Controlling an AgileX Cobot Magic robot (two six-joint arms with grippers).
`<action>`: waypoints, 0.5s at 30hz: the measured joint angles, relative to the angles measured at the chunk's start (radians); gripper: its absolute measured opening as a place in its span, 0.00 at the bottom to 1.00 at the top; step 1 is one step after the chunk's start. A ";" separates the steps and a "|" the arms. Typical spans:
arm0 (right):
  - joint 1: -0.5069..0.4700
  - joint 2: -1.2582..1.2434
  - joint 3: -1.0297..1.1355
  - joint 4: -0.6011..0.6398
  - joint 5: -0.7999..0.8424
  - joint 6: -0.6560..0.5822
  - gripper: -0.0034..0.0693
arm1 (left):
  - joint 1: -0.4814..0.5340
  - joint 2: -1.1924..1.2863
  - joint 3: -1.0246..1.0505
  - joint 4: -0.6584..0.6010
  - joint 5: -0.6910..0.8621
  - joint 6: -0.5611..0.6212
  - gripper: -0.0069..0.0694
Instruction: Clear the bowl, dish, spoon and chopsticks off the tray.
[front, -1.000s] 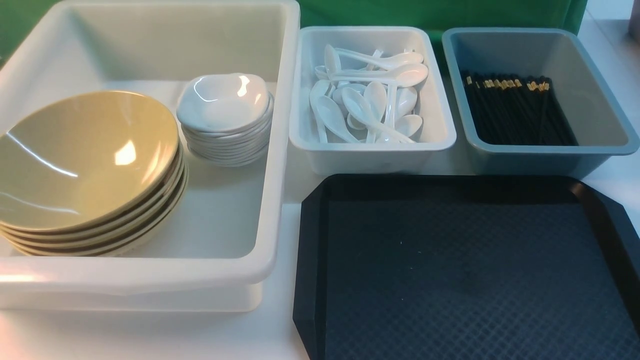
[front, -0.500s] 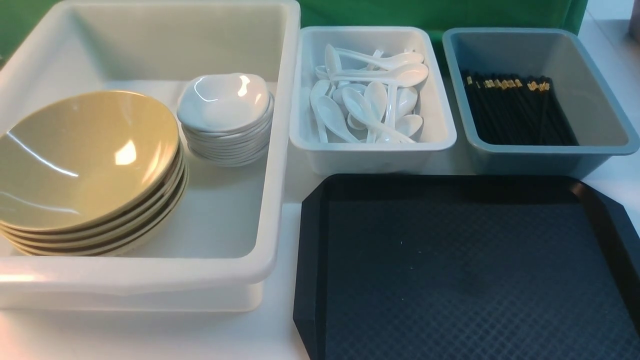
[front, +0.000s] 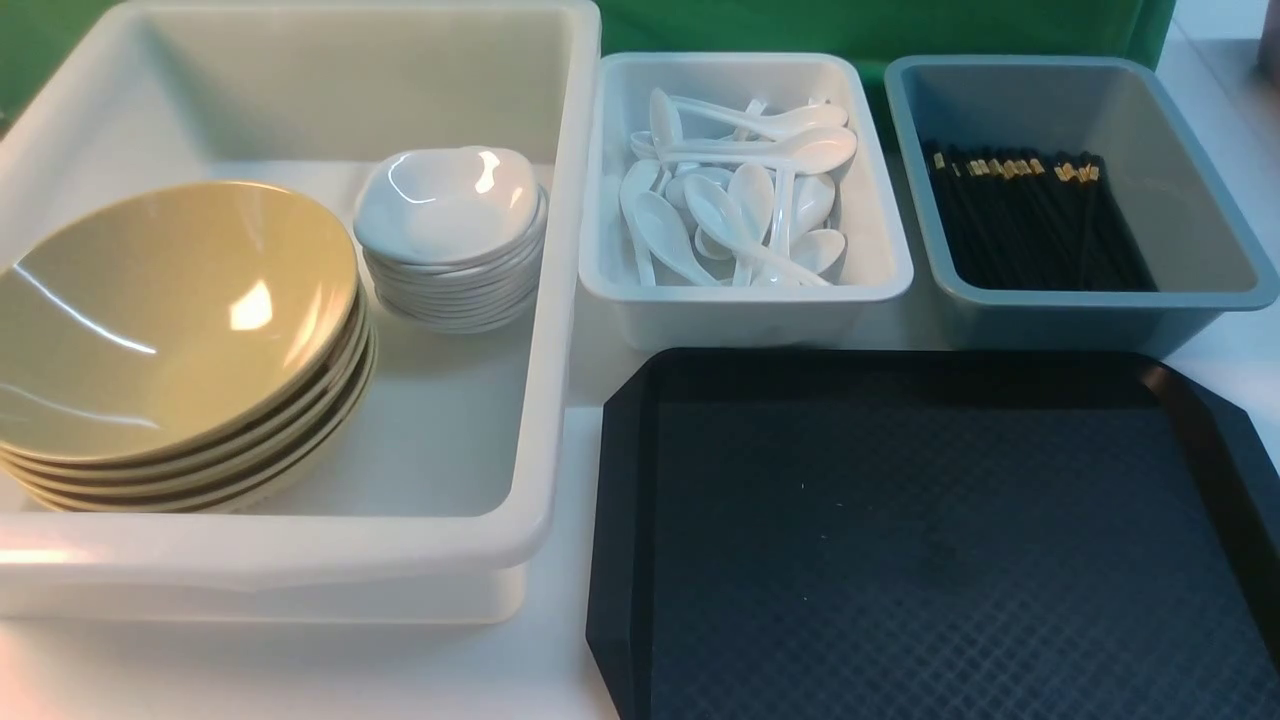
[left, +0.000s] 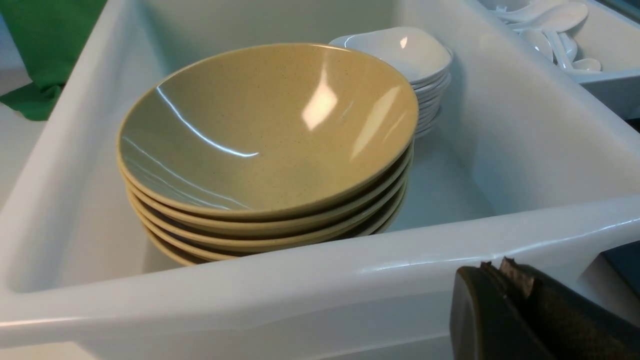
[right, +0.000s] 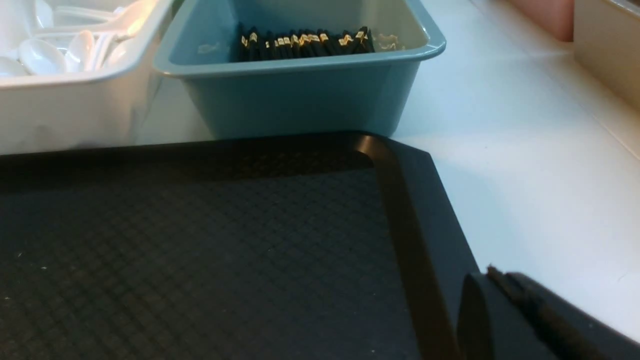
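The black tray (front: 930, 540) lies at the front right with nothing on its textured surface (right: 200, 240). An olive-yellow bowl (front: 170, 310) tops a stack of several in the big white tub (front: 560, 300). Beside it, a white dish (front: 450, 205) tops its own stack. White spoons (front: 735, 200) fill the small white tub, and black chopsticks (front: 1030, 220) lie in the blue-grey bin. My left gripper (left: 497, 265) is shut and holds nothing, just outside the tub's near wall. My right gripper (right: 492, 272) is shut and holds nothing, at the tray's right rim. Neither shows in the front view.
The small white tub (front: 600, 270) and the blue-grey bin (front: 1100, 305) stand side by side behind the tray. A green cloth (front: 880, 25) hangs at the back. White tabletop (right: 525, 165) runs to the right of the tray.
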 joint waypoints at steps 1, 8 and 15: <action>0.000 0.000 0.000 0.000 0.000 0.000 0.10 | 0.000 0.000 0.000 0.000 0.000 0.000 0.08; 0.000 0.000 0.000 0.000 0.000 0.000 0.10 | 0.000 0.000 0.000 0.000 0.000 0.000 0.08; 0.000 0.000 0.000 0.000 0.000 0.000 0.11 | 0.000 0.000 0.003 0.000 -0.005 0.000 0.08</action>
